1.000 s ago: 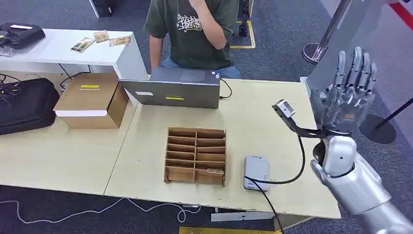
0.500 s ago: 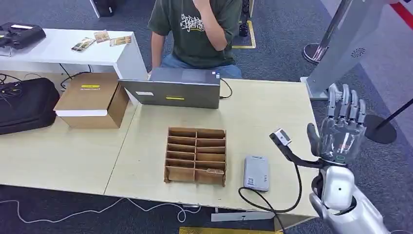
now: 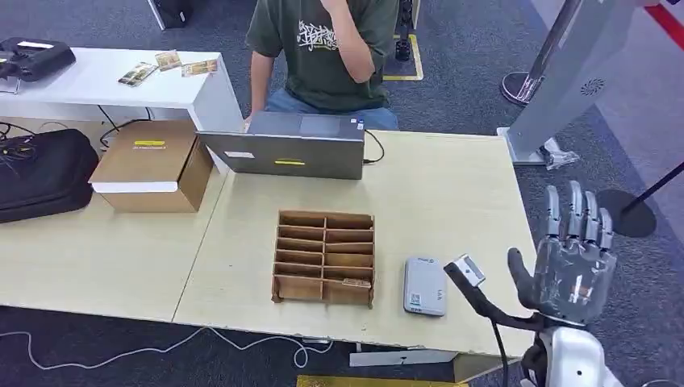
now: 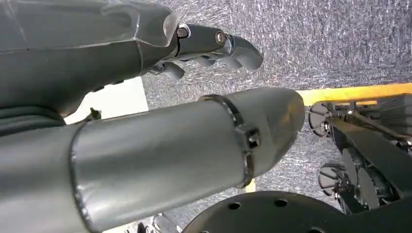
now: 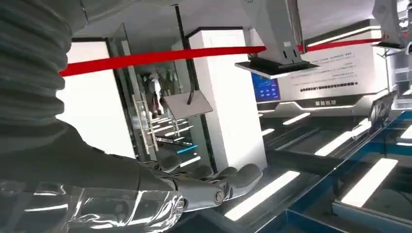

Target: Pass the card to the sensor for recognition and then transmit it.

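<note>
beside cardboard organizer point(image 3: 325, 257), grey sensor point(image 3: 424, 286)

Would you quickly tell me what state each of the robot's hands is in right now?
Left hand: fingers partly curled, nothing visibly held; it is open.
Right hand: open, fingers spread upward, holding nothing.

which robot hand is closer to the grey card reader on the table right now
Right. The right robot hand is raised, open and empty, just beyond the table's right edge beside the card reader. The left robot hand hangs over carpet floor, away from the tabletop.
</note>
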### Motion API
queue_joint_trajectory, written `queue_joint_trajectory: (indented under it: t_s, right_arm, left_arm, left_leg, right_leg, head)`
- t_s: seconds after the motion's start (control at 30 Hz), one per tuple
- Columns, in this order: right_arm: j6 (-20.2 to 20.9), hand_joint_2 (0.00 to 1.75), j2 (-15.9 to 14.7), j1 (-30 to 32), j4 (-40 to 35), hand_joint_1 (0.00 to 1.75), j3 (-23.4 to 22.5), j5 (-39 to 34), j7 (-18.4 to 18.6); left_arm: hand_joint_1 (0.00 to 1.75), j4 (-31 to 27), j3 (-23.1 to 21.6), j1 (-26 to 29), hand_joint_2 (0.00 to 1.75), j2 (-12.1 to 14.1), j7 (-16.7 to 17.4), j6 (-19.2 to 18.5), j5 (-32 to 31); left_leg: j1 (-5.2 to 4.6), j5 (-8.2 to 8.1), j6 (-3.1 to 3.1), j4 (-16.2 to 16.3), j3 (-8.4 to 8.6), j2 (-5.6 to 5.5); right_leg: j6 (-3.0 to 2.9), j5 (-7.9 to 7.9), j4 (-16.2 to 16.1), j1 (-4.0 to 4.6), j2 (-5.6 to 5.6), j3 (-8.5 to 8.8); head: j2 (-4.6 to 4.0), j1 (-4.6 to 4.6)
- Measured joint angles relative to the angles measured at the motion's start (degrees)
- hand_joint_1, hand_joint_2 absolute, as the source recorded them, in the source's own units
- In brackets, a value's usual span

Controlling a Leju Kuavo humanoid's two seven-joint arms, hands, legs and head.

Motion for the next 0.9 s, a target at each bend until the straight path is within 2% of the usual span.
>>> queue_joint_trajectory:
  t_s: [0.23, 0.33, 0.47, 0.6, 0.73, 0.9]
  right_arm:
    - [4.0, 1.75, 0.0, 1.8, -5.3, 0.00, -1.0, 0.0, 0.0]
    - [7.1, 1.75, 0.0, 1.9, -6.7, 0.00, -0.3, 0.0, 0.0]
    - [8.0, 1.75, 0.5, 1.0, -6.9, 0.00, 2.8, 0.0, -1.1]
    - [6.6, 1.75, 1.4, 0.4, -6.2, 0.00, 6.2, 0.0, -0.2]
    - [7.2, 1.75, 3.3, -0.4, -4.3, 0.00, 9.8, 0.0, -0.1]
    - [8.8, 1.75, 4.5, -1.4, -2.9, 0.00, 11.8, 0.0, -0.1]
  left_arm:
    - [0.00, 0.9, 0.0, 0.1, 0.00, -0.8, -0.7, -0.1, 0.9]
    - [0.00, 1.0, 0.1, 0.1, 0.00, -1.1, -1.0, -0.1, 1.1]
    - [0.00, 1.3, 0.2, 0.2, 0.00, -1.5, -1.0, -0.2, 1.7]
    - [0.00, 1.3, 0.2, 0.3, 0.00, -1.7, -1.0, 0.0, 1.8]
    - [0.00, 1.4, 0.2, 0.3, 0.00, -1.7, -1.2, 0.0, 1.8]
    - [0.00, 1.4, 0.2, 0.4, 0.00, -1.7, -1.6, 0.0, 1.9]
  left_leg:
    - [-0.01, 0.00, 0.00, 0.0, 0.02, 0.01]
    - [0.00, 0.00, 0.00, 0.0, 0.01, 0.01]
    - [0.01, 0.00, 0.00, 0.0, 0.00, 0.02]
    - [0.02, 0.00, 0.00, 0.0, 0.00, 0.01]
    - [0.02, 0.00, 0.00, 0.0, 0.03, 0.04]
    - [0.01, 0.01, -0.01, 0.0, 0.02, 0.03]
  right_leg:
    - [0.00, 0.00, 0.0, 0.00, 0.02, 0.02]
    - [0.00, 0.00, 0.0, 0.00, 0.02, 0.01]
    - [0.00, 0.00, 0.0, 0.00, 0.02, 0.00]
    - [-0.02, -0.02, 0.0, 0.01, 0.00, 0.03]
    - [-0.03, -0.02, 0.0, 0.01, 0.03, 0.02]
    - [-0.03, -0.02, 0.0, 0.01, 0.03, 0.02]
  head:
    - [0.00, 0.02]
    - [0.00, 0.00]
    - [0.00, 0.02]
    - [0.00, 0.02]
    - [-0.02, 0.00]
    - [0.00, 0.00]
